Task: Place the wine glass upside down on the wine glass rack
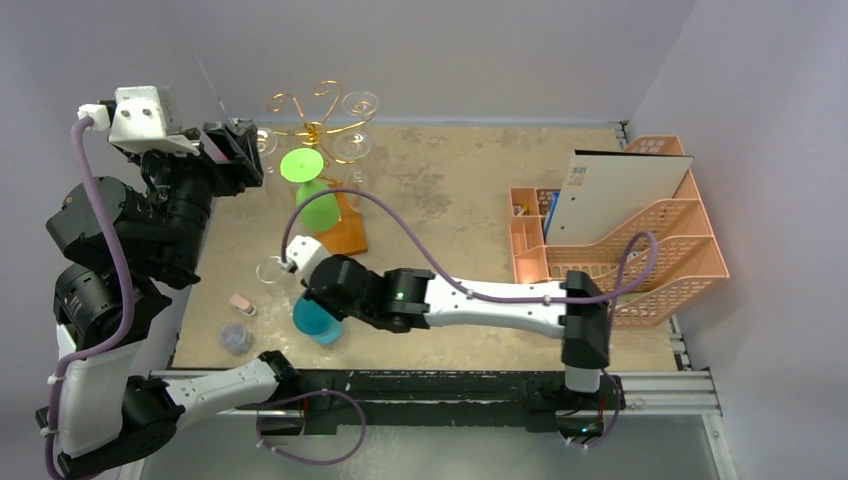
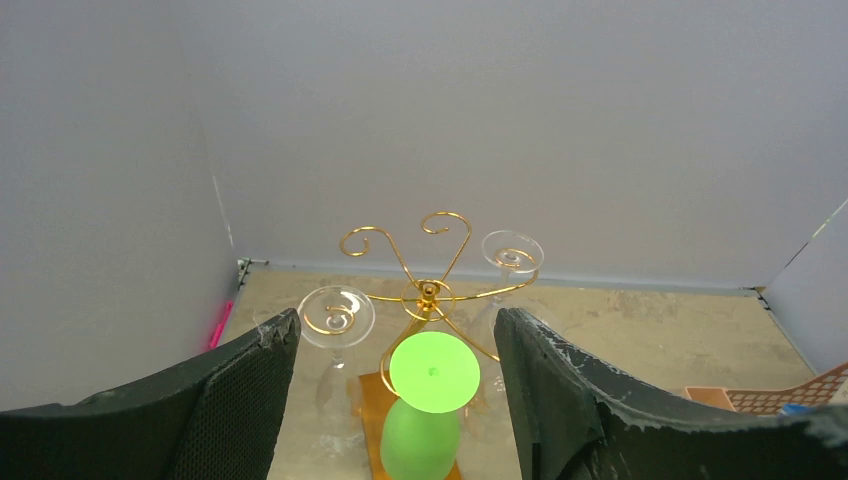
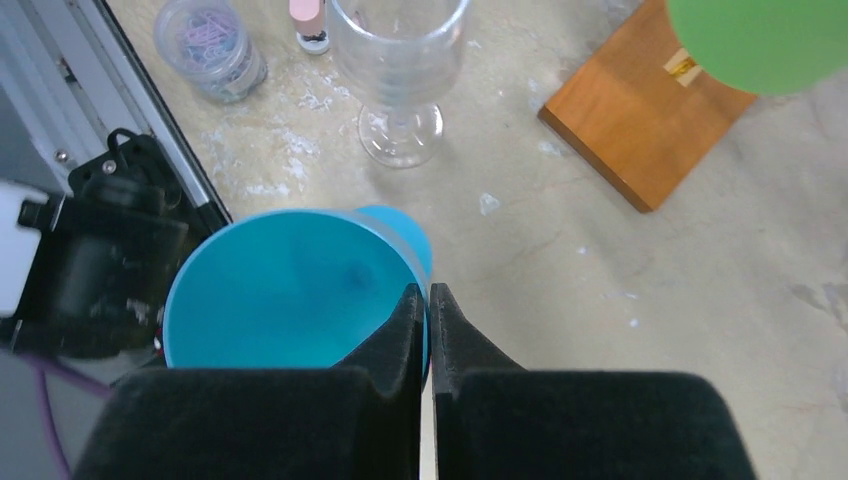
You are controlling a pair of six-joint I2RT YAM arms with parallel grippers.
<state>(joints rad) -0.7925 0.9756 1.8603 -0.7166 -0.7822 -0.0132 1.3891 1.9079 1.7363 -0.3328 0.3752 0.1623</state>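
The gold wire rack stands on its orange-brown wooden base at the back left. A green wine glass hangs on it upside down, and three clear glasses hang from other arms. A blue wine glass is near the front edge; my right gripper is shut on its rim, one finger inside the bowl. My left gripper is open and empty, raised in front of the rack. A clear wine glass stands upright beside the blue one.
A small jar of clips and a pink item lie at the front left. A pink lattice organiser holding a white board stands at the right. The table's metal front rail runs just below the blue glass.
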